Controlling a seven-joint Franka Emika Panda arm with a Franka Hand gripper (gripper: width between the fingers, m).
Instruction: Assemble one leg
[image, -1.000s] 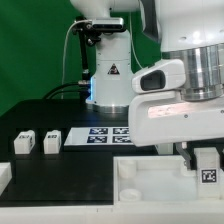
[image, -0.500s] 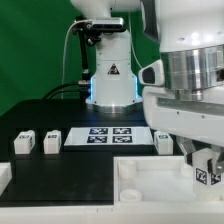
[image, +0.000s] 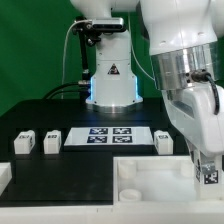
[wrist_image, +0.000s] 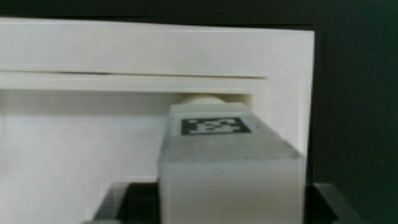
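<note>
— Start with the exterior view. What is the gripper (image: 208, 170) doing?

— It hangs at about four o'clock in the frame, low over the large white tray (image: 150, 178). Its fingers sit narrowly set on either side of a small white leg (image: 209, 176) with a black-and-white marker facing the camera. The leg is pinched between them, right at the tray's corner on the exterior view's right.

— Other legs?

— Three more. Two stand side by side at nine o'clock, one (image: 24, 143) nearer the edge and one (image: 51, 141) just beside it. A third (image: 166, 143) stands at about three o'clock, just beside the marker board (image: 108, 136) and clear of the arm.

— And the surface, the room?

— A black table (image: 45, 118) carries everything. The marker board lies flat near the centre, the arm's white base (image: 110, 75) rises behind it at twelve o'clock, and a green backdrop (image: 30, 45) fills the ten o'clock side.

— Now the wrist view.

— The held leg (wrist_image: 228, 160) fills the five o'clock part, grey in shadow, its marker (wrist_image: 215, 126) on the upper face. Its far end meets the tray's wall (wrist_image: 125, 85), where a small rounded peg shows just beyond the leg. The fingertips themselves are barely visible, so how hard they press I cannot tell.
</note>
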